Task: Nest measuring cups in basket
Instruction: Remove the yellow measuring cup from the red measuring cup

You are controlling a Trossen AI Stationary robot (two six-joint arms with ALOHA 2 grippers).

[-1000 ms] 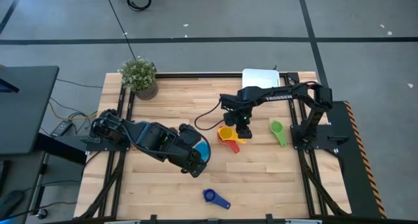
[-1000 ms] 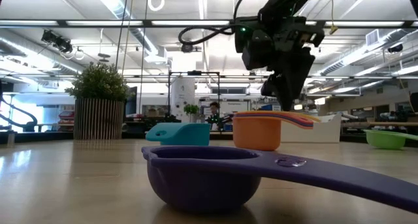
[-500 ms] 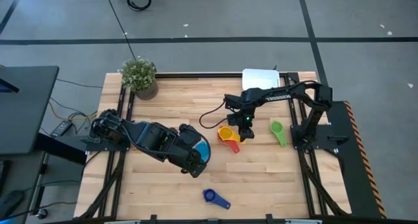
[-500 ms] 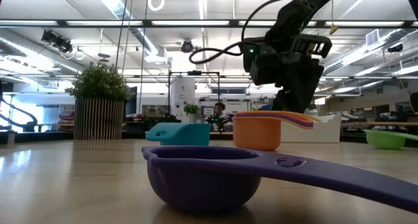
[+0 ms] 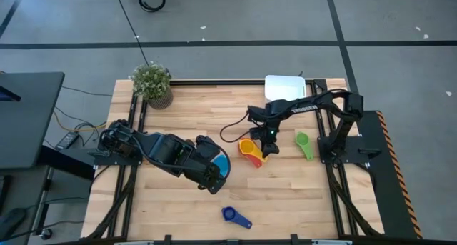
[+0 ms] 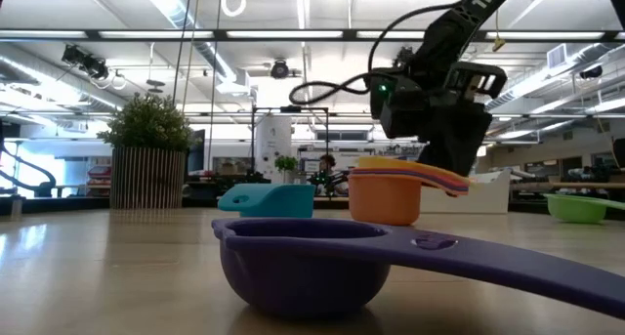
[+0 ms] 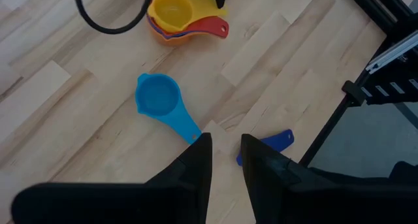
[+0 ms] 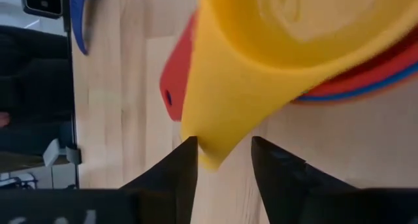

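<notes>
A nested stack of measuring cups [image 5: 250, 151] stands on the table's middle, orange outermost and yellow on top [image 8: 281, 48], with a red handle [image 8: 175, 87] beneath. My right gripper [image 5: 270, 142] is down at the stack's handle side, closing on the yellow handle. A light blue cup [image 5: 222, 163], a dark blue cup [image 5: 234, 216] and a green cup [image 5: 303, 143] lie singly on the wood. The white basket [image 5: 285, 86] sits at the far edge. My left gripper [image 7: 226, 160] hangs high by the light blue cup, slightly open and touching nothing. My right gripper has the free end of the yellow cup's handle [image 8: 210, 152] between its two fingers [image 8: 179, 165], coming from above and slanting in from the table's right. The fingers lie across the handle. The yellow cup sits in the stack with its bowl end tipped up a little.
A potted plant [image 5: 152, 84] stands at the far left corner. A black cable [image 5: 230, 131] loops over the table beside the stack. Dark frame rails [image 5: 325, 141] border the table's sides. Bare wood lies between the stack and the dark blue cup.
My right gripper has come down behind the stack to the handles and shifted slightly toward the table's right. The yellow cup's bowl end now stands a little higher than the cups under it.
</notes>
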